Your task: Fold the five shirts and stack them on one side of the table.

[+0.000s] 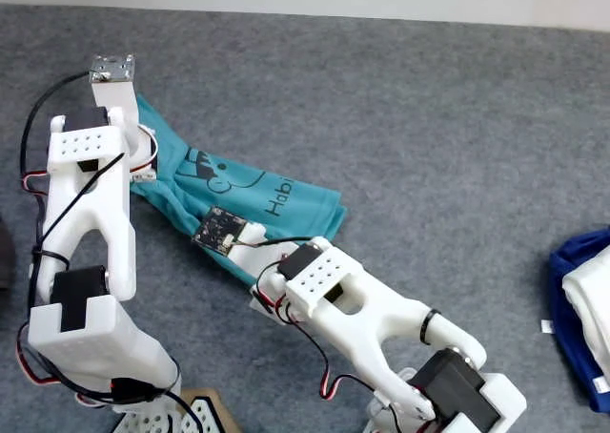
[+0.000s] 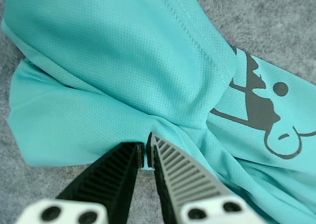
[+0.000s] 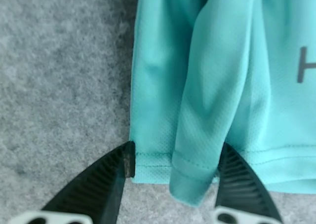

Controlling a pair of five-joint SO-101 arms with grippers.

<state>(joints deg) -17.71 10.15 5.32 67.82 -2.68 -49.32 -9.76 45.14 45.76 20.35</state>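
- The teal shirt (image 1: 243,199) is my reference. It lies on the grey bench (image 1: 429,118), bunched into a long band with several folds already lying over one another.
- The left end effector (image 2: 148,151) sits at one end of the teal shirt. Its jaws are pressed together on a pinch of the cloth's edge, which puckers towards the tips.
- The right end effector (image 3: 175,160) is at the hem at the other end of the teal shirt. Its jaws stand apart on either side of a hanging fold and grip nothing.
- Well apart from the teal shirt, at the far side of the bench, a blue shirt (image 1: 570,247) lies with a white shirt (image 1: 593,304) on top of it. I take that to be where the stack goes.
- As I read it, the step in hand is taking hold of the teal shirt at both ends for a fold. One grip is made and the other is not.
- Next, I would bring the right jaws together on the hem, catching both the flat layer and the loose fold.
- Then both arms should lift evenly and carry that edge across the teal shirt, keeping the band taut so it does not twist.
- The risk I see is the right jaws catching only the loose fold, which would drag the layers apart.
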